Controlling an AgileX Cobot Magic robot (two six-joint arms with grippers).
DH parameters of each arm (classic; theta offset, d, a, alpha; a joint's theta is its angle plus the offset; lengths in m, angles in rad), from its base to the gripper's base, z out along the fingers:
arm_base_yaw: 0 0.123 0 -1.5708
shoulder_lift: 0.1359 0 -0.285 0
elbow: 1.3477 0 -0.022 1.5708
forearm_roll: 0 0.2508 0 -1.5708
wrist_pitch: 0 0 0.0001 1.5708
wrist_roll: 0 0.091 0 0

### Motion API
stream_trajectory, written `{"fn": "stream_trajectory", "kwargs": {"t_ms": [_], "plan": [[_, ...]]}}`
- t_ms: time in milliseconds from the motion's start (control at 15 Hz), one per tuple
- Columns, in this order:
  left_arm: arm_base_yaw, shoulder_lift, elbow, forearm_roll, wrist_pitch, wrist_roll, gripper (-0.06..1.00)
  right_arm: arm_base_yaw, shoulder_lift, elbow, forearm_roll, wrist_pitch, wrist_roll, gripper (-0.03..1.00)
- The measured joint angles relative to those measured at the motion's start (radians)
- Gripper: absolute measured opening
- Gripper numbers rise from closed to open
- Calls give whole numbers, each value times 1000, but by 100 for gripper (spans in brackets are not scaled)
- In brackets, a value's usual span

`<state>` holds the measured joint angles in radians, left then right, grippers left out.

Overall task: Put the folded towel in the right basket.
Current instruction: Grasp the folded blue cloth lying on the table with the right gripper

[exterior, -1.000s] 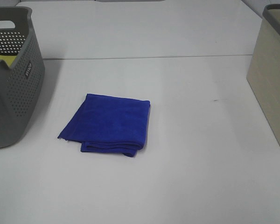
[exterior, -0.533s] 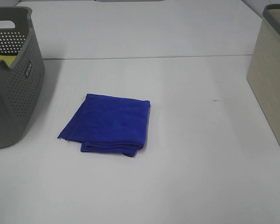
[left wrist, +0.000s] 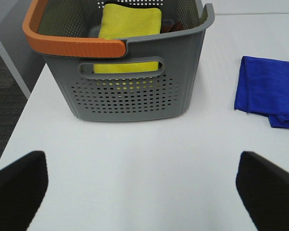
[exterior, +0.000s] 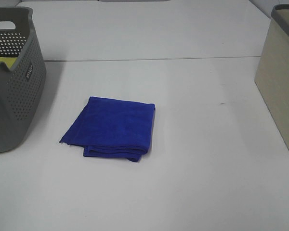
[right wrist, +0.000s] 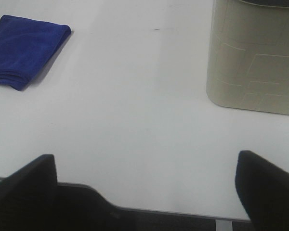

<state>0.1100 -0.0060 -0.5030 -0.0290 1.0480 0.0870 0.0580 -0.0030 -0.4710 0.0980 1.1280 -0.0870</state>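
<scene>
A folded blue towel [exterior: 111, 127] lies flat on the white table [exterior: 207, 159], left of the middle. It also shows in the left wrist view [left wrist: 267, 91] and in the right wrist view [right wrist: 24, 50]. The right basket [exterior: 282, 77] is beige with a dark rim and stands at the table's right edge; the right wrist view shows its wall [right wrist: 255, 62]. My left gripper [left wrist: 144, 192] is open and empty, well short of the towel. My right gripper [right wrist: 147, 192] is open and empty near the table's front edge. Neither gripper shows in the exterior view.
A grey perforated basket [exterior: 12, 82] with an orange handle [left wrist: 72, 45] stands at the left and holds a yellow cloth [left wrist: 130, 29]. The table's front edge [right wrist: 149, 211] lies under my right gripper. A seam [exterior: 154, 59] crosses the table at the back.
</scene>
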Motion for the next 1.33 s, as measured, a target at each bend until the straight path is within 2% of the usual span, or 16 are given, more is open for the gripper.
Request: {"fn": "stream_trajectory", "kwargs": {"t_ms": [533,800,1000,1133,1200,1333], "plan": [[0,0,0,0,0,0,99,0,0,0,5,0,1,97],[0,0,0,0,0,0,99,0,12,-18,81,0,23,97],[0,0,0,0,0,0,99,0,141,-140,89,-1,26,97],[0,0,0,0,0,0,99,0,263,-276,99,-7,26,97],[0,0,0,0,0,0,99,0,406,-422,150,-24,26,97],[0,0,0,0,0,0,99,0,560,-593,284,-28,22,97]]}}
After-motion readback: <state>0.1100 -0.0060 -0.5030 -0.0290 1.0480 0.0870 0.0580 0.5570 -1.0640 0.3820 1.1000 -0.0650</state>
